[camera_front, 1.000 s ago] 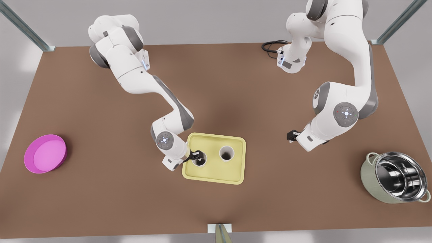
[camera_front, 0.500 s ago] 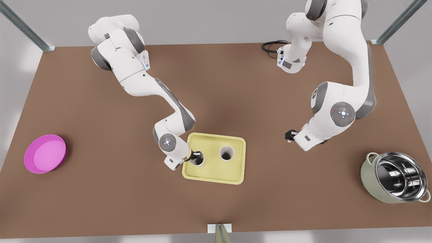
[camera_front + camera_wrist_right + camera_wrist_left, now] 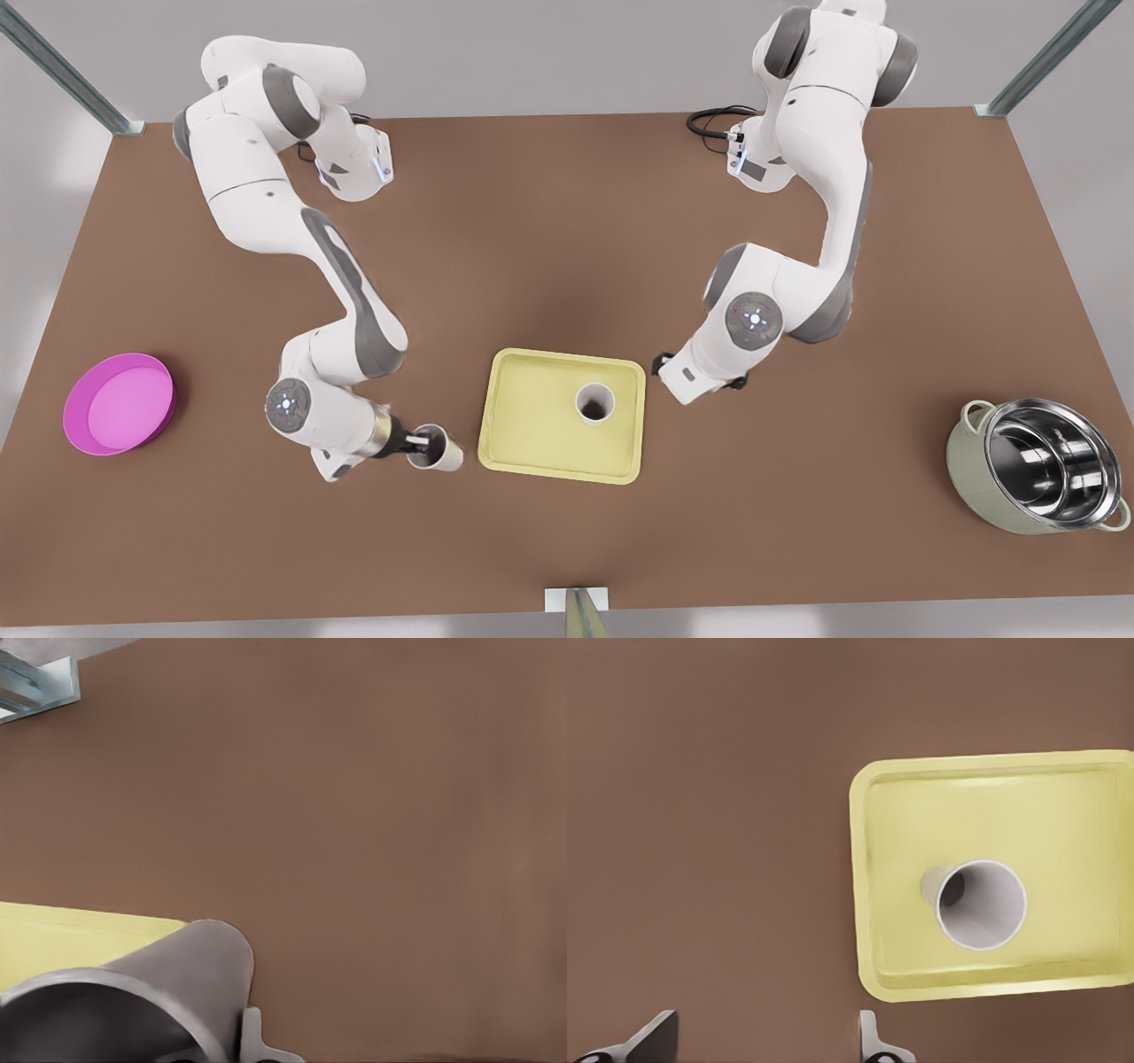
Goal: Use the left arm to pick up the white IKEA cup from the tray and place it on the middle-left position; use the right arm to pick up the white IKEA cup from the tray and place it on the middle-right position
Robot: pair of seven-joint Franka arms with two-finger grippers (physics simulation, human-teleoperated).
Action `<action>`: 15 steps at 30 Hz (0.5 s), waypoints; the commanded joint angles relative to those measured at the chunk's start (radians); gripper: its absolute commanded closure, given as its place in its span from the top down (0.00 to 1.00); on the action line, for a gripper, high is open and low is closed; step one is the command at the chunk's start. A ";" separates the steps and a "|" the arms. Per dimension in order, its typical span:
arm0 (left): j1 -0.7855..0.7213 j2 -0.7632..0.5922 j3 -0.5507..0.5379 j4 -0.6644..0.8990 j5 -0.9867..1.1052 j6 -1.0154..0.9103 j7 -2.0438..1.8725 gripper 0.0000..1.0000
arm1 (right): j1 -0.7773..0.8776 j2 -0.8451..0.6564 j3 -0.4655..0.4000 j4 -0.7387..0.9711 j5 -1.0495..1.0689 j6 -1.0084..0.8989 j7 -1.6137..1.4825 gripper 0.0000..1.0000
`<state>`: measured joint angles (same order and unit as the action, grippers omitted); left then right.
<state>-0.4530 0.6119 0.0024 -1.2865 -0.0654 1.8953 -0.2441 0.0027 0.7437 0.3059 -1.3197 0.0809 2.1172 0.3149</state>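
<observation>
The plain brown tabletop (image 3: 567,221) runs wide and matte, with a soft dark shadow just behind the tray (image 3: 498,443), which is the pale yellow, low-rimmed piece near the middle of the front edge. Behind the table is a flat grey wall. Metal posts (image 3: 62,66) slant away at both far corners, and a small metal bracket (image 3: 576,604) sits at the table's near edge in front of the tray. A black cable (image 3: 713,120) loops on the surface far behind the tray.

The right gripper (image 3: 409,440) is just off the tray's side, on the front view's left. Its fingers are closed onto the rim of the held cup (image 3: 440,452), one finger inside the mouth. The cup leans and is outside the tray, close to its rim. I cannot tell whether its base touches the table. In the right wrist view the held cup (image 3: 159,992) looms close, with a strip of tray beyond it.

The left gripper (image 3: 660,363) hangs beside the tray's far corner, on the front view's right. In the left wrist view its fingers (image 3: 656,1036) are spread wide with nothing between them.

The second cup (image 3: 595,403) stands upright inside the tray, in the half nearer the left gripper.

A magenta dish (image 3: 120,403) lies well away from the tray on the right gripper's side, and a steel pot (image 3: 1036,465) well away on the opposite side.
</observation>
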 commanded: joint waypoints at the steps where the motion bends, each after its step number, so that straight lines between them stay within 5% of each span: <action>1: -0.006 0.083 -0.002 0.118 -0.025 0.093 -0.285 1.00 | -0.085 -0.013 0.004 0.000 -0.026 -0.177 -0.391 0.08; 7: -0.058 0.184 -0.022 0.159 -0.013 0.286 -0.391 1.00 | -0.242 -0.026 -0.008 0.000 -0.265 -0.217 -0.573 0.08; 15: -0.136 0.174 -0.021 0.056 0.029 0.208 -0.403 1.00 | -0.227 -0.001 -0.008 -0.003 -0.451 -0.072 -0.372 0.08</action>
<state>-0.5889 0.7862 -0.0176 -1.2233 -0.0476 2.0985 -0.4565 -0.2243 0.7415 0.2973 -1.3221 -0.3112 2.0095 0.0260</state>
